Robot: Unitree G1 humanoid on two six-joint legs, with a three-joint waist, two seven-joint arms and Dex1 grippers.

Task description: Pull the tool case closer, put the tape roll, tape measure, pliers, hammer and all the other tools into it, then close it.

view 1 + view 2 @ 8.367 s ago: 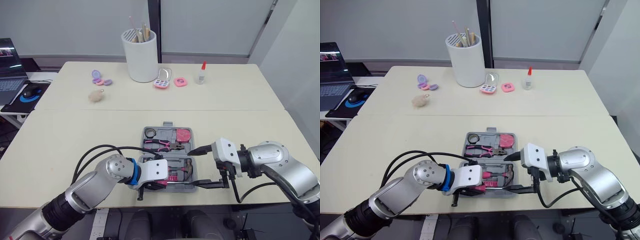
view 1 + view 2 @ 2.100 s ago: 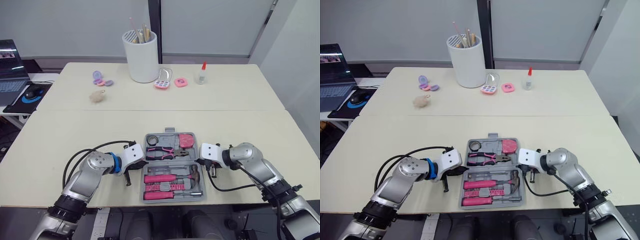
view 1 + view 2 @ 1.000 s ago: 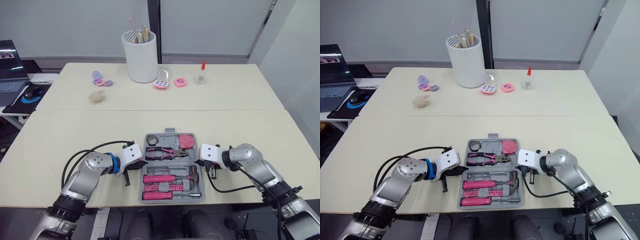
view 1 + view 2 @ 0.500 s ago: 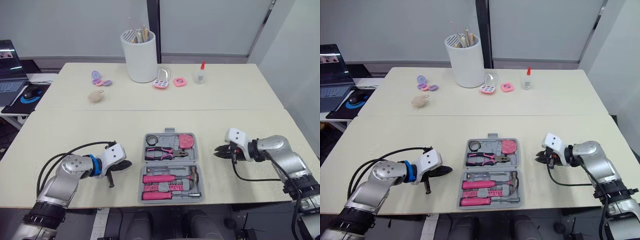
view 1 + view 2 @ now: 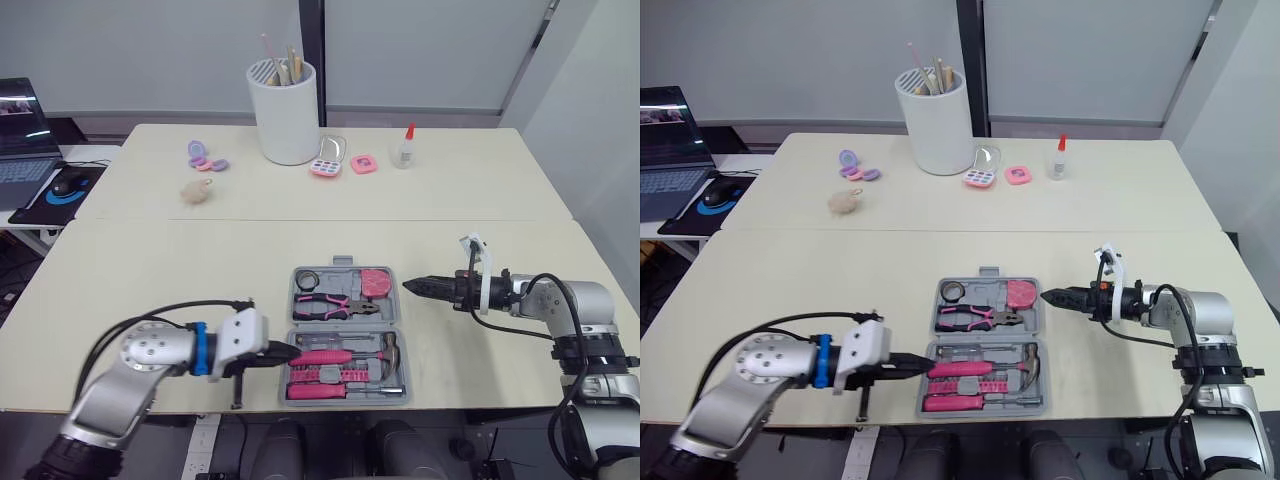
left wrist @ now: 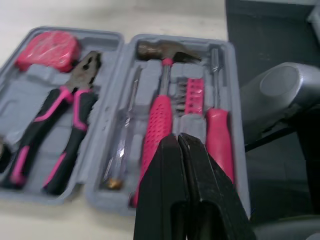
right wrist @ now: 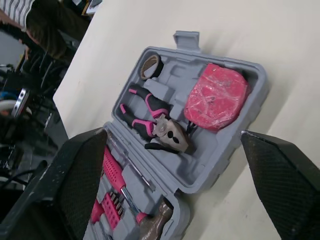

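Tool case (image 5: 343, 323): lies open flat on the near part of the surface (image 5: 200, 270), between the two grippers.
Far half: holds the tape roll (image 5: 305, 279), pliers (image 5: 330, 303) and tape measure (image 5: 372, 283), each seated.
Near half: holds the hammer (image 5: 345, 356).
Left gripper (image 5: 285, 352): fingers pressed together and empty, tips at the near half's left edge.
Right gripper (image 5: 415, 287): fingers spread wide and empty, just beside the far half's right edge.
Step in hand: judged as closing, since packing appears complete.
Next move: calls for catching one half's edge and folding it over the hinge.

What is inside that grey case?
In the tool case: a tape roll, pliers, a pink tape measure, a hammer, a screwdriver and bits. Whatever lies beneath them is covered.
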